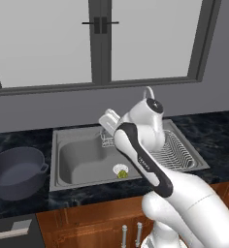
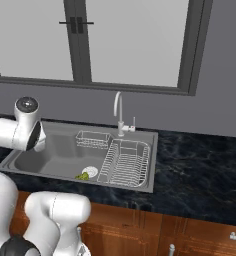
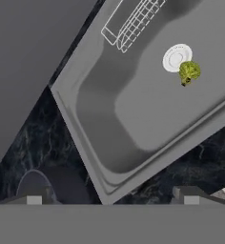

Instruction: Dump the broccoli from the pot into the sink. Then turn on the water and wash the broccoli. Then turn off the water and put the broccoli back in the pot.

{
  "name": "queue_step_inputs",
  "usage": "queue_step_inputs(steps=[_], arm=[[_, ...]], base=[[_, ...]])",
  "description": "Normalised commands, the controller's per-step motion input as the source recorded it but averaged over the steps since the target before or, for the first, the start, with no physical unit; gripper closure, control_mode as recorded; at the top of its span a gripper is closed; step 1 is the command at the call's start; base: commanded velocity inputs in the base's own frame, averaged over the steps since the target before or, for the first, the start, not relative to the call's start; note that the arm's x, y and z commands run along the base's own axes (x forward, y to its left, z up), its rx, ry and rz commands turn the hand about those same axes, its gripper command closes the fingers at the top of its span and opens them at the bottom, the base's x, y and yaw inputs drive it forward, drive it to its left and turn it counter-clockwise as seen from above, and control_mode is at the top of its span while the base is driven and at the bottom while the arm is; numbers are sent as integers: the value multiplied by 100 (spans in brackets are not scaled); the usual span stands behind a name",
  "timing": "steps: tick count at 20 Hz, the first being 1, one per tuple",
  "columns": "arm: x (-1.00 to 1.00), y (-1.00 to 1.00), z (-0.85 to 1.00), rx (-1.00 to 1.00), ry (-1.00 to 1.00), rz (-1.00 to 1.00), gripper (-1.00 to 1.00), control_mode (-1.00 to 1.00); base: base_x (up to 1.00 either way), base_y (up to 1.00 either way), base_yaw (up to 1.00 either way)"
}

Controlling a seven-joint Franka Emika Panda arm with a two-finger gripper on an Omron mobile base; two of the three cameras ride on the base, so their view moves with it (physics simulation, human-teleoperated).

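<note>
Pot on desk at 9 o'clock of sink, upright, looks empty, well apart from basin.

Broccoli on sink floor, touching drain at its 5 o'clock edge. Dump judged done; water step next.

Hand above sink's left part, fingertips spread wide, holding nothing.

Faucet at 12 o'clock of basin, lever small, beside spout.

Risks: wide fingers may slip off thin lever; arm sweeping right could clip rack; floret tiny, may roll when grasped.

no readable text, labels, brands, numbers or signs appear anywhere in these views, except the brand lettering on my arm.
</note>
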Motion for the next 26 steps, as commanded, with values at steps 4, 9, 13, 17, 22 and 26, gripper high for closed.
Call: queue_step_inputs(steps=[4, 9, 13, 17, 22, 26], arm=[[12, -66, 0, 20, 2, 0, -100, -100], [0, -89, 8, 31, 0, -11, -100, -100], [0, -93, 8, 35, 0, -18, -100, -100], [0, -83, 5, 32, 0, -23, -100, -100], [0, -72, 16, 30, 0, -27, -100, -100], [0, -73, 20, 38, 0, -28, -100, -100]], base=[[0, 0, 0], [0, 0, 0], [0, 0, 0], [0, 0, 0], [0, 0, 0], [0, 0, 0]])
